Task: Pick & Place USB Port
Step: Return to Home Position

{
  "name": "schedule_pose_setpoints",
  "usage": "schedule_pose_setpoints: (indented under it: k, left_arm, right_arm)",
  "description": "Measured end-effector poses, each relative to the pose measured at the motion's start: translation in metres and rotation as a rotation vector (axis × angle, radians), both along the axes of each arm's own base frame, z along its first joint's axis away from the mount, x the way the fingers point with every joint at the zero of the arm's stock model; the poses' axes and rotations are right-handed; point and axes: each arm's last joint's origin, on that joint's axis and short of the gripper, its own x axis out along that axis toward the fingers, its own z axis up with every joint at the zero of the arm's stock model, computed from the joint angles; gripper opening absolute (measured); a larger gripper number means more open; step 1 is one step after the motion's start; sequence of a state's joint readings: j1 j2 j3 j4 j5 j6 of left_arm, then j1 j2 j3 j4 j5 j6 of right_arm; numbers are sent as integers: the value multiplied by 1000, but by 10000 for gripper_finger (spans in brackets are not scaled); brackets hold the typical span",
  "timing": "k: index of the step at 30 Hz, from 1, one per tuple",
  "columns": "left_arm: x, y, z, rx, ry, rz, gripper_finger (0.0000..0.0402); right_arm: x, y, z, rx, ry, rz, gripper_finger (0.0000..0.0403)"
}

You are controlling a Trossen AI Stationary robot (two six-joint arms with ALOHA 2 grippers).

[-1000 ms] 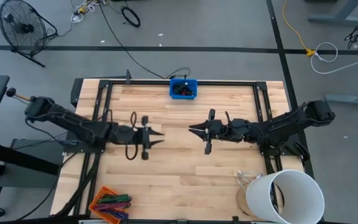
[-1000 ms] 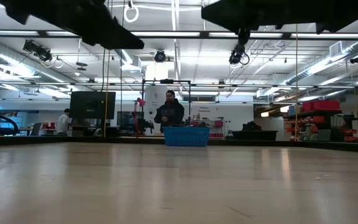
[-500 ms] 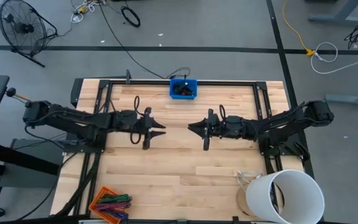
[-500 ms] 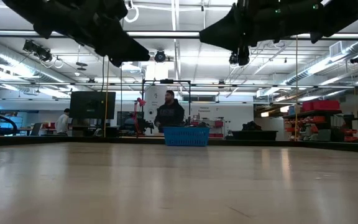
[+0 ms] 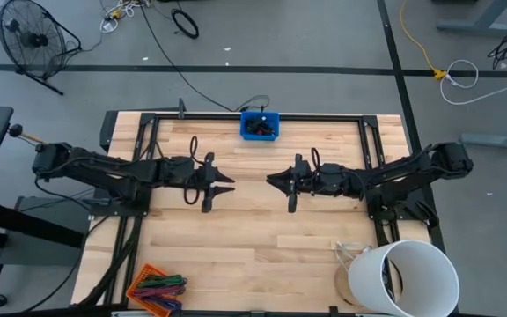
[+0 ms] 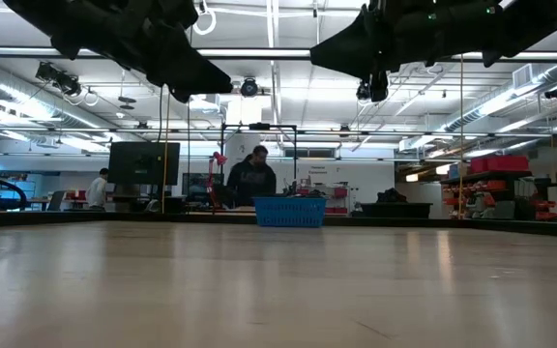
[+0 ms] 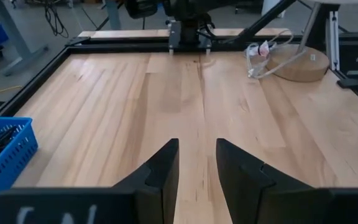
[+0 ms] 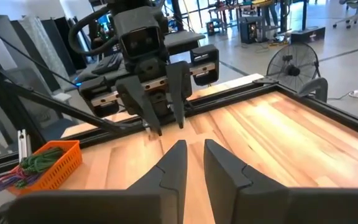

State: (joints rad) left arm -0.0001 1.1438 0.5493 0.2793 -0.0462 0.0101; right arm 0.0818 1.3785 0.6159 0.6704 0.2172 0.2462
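Observation:
The blue bin [image 5: 260,126] stands at the table's far edge and holds small dark parts; I cannot make out a single USB port among them. It also shows in the low view as the blue bin [image 6: 289,211] and in the left wrist view as the blue bin [image 7: 4,155]. My left gripper [image 5: 225,183] and my right gripper [image 5: 271,181] hover above the middle of the table, tips facing each other a short way apart. Both are open by a narrow gap, seen at my left gripper [image 7: 197,148] and my right gripper [image 8: 195,149], and both are empty.
An orange basket [image 5: 155,287] of coloured cords sits at the near left corner. A white lamp [image 5: 405,276] stands at the near right corner, with its white cord [image 7: 261,53] beside it. A black frame [image 5: 148,119] borders the table. People stand in the room beyond.
My left gripper has moved toward the table's far edge and slightly right, ending level with my right gripper, then held still. My right gripper has shifted slightly down. The person behind the blue bin has stepped a little to the left.

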Motion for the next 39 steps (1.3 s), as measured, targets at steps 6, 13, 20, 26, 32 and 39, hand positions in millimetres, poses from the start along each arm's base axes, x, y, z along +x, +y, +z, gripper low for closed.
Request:
schedule_pose_setpoints:
  k: [6, 13, 20, 26, 32, 39]
  left_arm:
    - [-15, 0, 21, 1, -92, 3, 112]
    - [-54, 0, 62, 1, -329, 2, 112]
    - [-101, -2, 52, -3, -634, -12, 112]
    - [-130, -1, 16, -4, -693, -14, 112]
    - [-144, -1, -23, -5, -701, -18, 112]
    - [-146, 0, -34, -1, -594, -10, 112]
  right_arm:
    - [-12, -5, 6, 2, -30, -13, 54]
    - [-72, -9, -17, 8, -106, -15, 54]
    - [-132, -12, -71, 5, -67, -15, 54]
    - [-143, -13, -88, -15, 171, -18, 54]
    - [-151, -14, -90, -18, 215, -20, 54]
    - [-158, -14, -74, -6, 68, -20, 54]
